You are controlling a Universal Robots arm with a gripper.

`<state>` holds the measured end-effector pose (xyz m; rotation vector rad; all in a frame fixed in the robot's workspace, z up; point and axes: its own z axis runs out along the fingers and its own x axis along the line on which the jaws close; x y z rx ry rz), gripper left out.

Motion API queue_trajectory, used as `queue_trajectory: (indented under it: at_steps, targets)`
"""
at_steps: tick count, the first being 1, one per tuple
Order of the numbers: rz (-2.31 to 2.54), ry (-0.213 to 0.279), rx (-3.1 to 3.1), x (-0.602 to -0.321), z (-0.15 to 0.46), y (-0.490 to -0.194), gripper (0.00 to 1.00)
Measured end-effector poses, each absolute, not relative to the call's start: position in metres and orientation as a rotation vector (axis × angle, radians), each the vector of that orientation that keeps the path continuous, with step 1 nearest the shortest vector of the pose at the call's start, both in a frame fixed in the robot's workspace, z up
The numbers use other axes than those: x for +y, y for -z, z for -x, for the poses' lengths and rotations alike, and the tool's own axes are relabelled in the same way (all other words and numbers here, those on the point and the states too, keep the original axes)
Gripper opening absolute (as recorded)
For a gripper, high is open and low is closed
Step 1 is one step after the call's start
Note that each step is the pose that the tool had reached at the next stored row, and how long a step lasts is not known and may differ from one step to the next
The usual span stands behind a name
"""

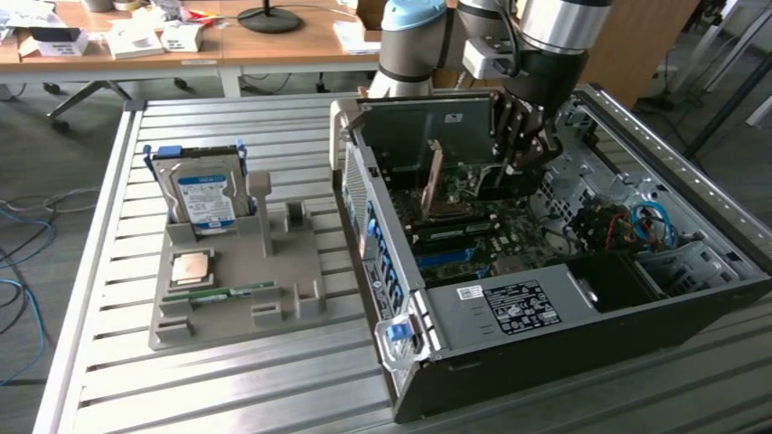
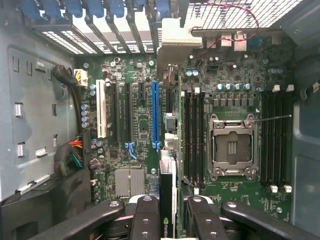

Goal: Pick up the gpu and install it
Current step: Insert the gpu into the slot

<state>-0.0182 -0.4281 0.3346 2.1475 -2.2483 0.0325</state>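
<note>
Wrist view first: my gripper (image 2: 172,220) is closest, its dark padded fingers (image 2: 146,215) pressed against either side of the gpu (image 2: 167,200), which I pinch edge-on so that only its thin black rim and a small logo face the camera. The card runs away from me between the long blue slot (image 2: 155,115) and the nearest bank of memory slots (image 2: 192,135), its pale metal bracket (image 2: 175,37) at the far end by the case's rear slot covers (image 2: 100,12). Whether its lower edge touches the motherboard (image 2: 135,125) I cannot tell. Past those memory slots lies the open silver processor socket (image 2: 232,145), with a second bank of memory slots (image 2: 277,135) beyond it.

In the exterior view my arm (image 1: 543,36) comes down from the upper right of the frame into the open computer case (image 1: 579,307), which lies on its side on the slatted metal desk (image 1: 181,389), on the exterior view's right. Toward the exterior view's left, well apart from the case, a grey holder (image 1: 289,312) sits on the same desk. A square tan chip (image 1: 193,268) and a narrow green memory stick (image 1: 223,292) lie in its nearer part, and a hard drive with a blue-and-white label (image 1: 205,194) stands upright at its far end. Along the top left of the frame, a wooden desk (image 1: 277,45) carries boxes and a black round lamp base (image 1: 269,18).
</note>
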Motion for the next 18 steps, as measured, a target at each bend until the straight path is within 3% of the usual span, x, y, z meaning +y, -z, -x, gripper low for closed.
queue_trajectory:
  at_steps: [18]
  targets:
    - [-2.15, -0.033, -2.246, -0.44, 0.02, -0.334, 0.26]
